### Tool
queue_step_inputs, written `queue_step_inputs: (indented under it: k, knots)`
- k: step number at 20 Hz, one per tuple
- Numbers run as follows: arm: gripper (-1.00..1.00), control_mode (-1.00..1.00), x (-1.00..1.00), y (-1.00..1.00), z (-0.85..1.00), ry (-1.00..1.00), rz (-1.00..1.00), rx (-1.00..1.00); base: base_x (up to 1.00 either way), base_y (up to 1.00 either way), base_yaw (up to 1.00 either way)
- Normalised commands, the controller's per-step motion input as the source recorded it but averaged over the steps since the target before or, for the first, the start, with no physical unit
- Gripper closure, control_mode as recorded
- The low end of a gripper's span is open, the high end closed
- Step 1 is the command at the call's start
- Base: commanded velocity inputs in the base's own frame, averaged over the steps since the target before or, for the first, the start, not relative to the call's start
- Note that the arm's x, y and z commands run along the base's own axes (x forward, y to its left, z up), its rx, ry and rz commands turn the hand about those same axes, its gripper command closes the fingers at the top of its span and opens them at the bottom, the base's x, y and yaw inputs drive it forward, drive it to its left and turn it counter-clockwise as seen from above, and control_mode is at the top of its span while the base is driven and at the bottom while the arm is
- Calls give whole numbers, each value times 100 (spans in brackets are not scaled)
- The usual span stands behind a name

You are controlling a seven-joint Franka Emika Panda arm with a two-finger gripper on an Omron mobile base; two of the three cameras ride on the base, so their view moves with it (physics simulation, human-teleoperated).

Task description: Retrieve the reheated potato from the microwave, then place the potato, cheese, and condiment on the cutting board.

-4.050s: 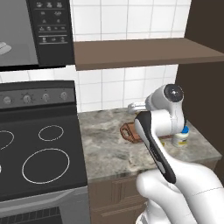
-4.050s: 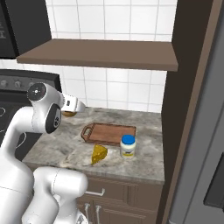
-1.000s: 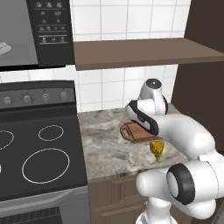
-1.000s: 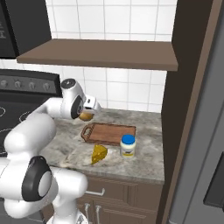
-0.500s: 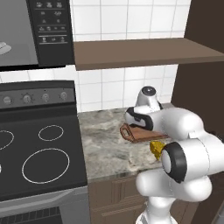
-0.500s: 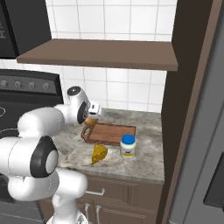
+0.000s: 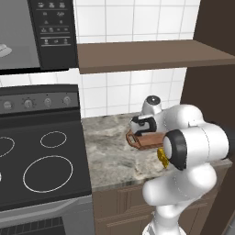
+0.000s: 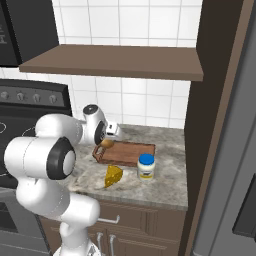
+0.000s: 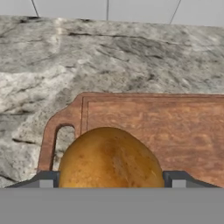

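So rn the potato [image 9: 111, 158] sits between the two fingertips of the hand [image 8: 106, 141], clamped wide on it, and it's hanging right over the handle end of the board [image 9: 153, 131]. That's the relation that matters imo: the board is straight below and stretches away from the hand, w/ its long axis running sideways across the hand view, handle loop at the left end. In the right base view the hand is at the board's left end, potato just above the wood near the loop. Can't tell if the potato already touches the surface or there's a gap, looks v close tho. My guess is the next bit is a short drop and letting go, maybe a nudge further onto the flat part so it doesn't roll off by the handle.

Cheese [image 8: 113, 176] and jar [image 8: 145, 166] are both on the worktop [image 8: 165, 180] just in front of the board, cheese nearer the arm side, jar beside it to the right, apart from each other. Neither is on the board yet.

Count: 1 potato, 1 cheese, 1 jar, 1 board, 1 hand. Microwave [image 7: 36, 36] is up top left above the stove [image 7: 41, 160], well apart from all this.
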Motion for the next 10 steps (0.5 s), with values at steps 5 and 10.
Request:
queue_step_inputs:
  k: [5, 10]
  knots:
    - [100, -100, 22, -7, -34, 3, 0, 0, 0, 0, 0]
    - [100, -100, 5, -17, -29, 0, 0, 0, 0, 0, 0]
